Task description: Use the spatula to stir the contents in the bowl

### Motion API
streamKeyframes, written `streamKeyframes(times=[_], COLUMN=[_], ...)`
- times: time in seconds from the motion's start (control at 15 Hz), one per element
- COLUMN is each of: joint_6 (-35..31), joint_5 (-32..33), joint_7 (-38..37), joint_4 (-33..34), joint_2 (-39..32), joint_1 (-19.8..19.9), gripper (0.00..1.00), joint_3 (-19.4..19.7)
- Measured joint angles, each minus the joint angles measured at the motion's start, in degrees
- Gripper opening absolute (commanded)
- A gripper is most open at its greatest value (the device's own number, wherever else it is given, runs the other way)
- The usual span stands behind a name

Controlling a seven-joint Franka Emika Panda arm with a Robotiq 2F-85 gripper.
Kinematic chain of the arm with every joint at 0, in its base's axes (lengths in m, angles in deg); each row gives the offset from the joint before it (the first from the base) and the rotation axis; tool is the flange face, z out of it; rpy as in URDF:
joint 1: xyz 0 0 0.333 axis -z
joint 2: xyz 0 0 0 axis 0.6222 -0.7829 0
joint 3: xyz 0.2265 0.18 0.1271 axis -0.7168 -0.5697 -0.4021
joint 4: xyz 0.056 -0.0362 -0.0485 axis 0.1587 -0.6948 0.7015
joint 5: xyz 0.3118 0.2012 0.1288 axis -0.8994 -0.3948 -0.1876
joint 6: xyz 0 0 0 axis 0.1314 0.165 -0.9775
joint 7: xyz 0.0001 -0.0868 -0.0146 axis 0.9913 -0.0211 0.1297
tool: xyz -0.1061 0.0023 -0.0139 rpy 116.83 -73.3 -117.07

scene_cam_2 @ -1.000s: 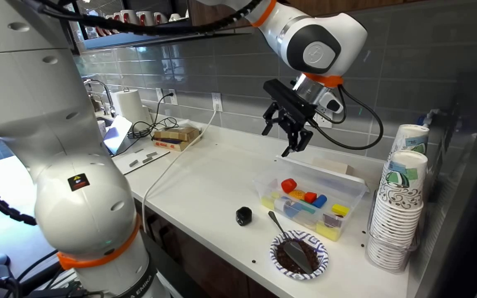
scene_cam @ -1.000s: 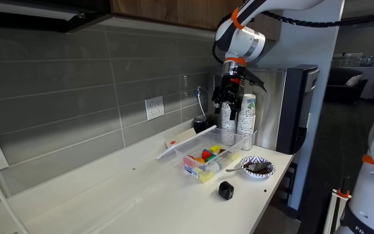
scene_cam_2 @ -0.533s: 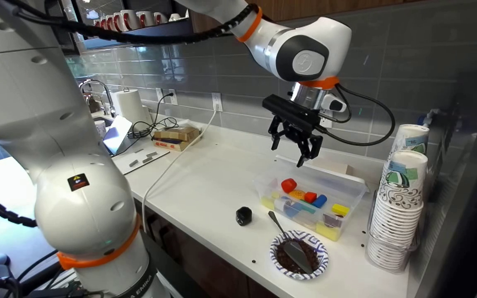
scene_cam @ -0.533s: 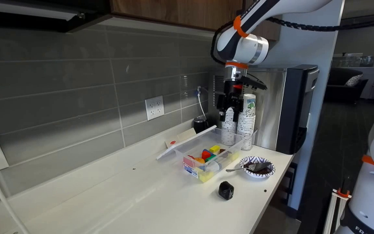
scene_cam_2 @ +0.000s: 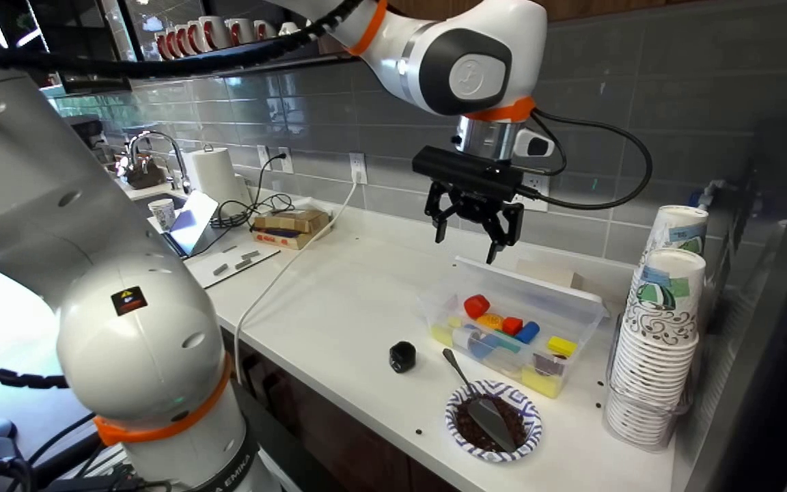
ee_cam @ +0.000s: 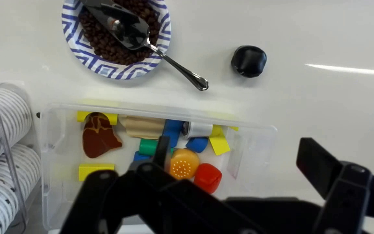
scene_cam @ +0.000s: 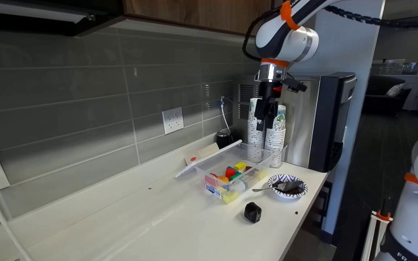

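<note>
The spread black gripper (scene_cam_2: pixel 466 246) hangs nearer the grey tiled wall (scene_cam: pixel 85 105) than the long silvery metal spatula (ee_cam: pixel 138 36), lying diagonally to its opening.

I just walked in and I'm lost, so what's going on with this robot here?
A robot arm hangs over the counter, its pincer open and holding nothing. The spatula lies on the brown beans in the patterned bowl, its handle jutting out past the edge. Nothing is being stirred; the arm will probably reach for the spatula next.

Spatula (ee_cam: pixel 131 32) atop brown beans (ee_cam: pixel 114 53) in patterned bowl (ee_cam: pixel 106 70)
</note>
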Motion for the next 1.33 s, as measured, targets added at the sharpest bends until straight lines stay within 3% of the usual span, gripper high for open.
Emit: streamKeyframes(times=[0.4, 0.73, 1.0, 1.33], joint_6=[0.77, -4.92, -10.89, -18.59], joint_5=[5.53, 9.14, 9.3, 10.74], joint_7=[8.59, 12.92, 13.2, 13.11], joint_4=[-9.78, -20.13, -19.84, -19.91], joint_2=[11.86, 20.38, 19.38, 11.71], joint_1=[-0.01, -0.09, -0.44, -0.46], gripper=[1.0, 1.0, 1.0, 1.0], joint_3=[0.42, 1.14, 1.93, 1.97])
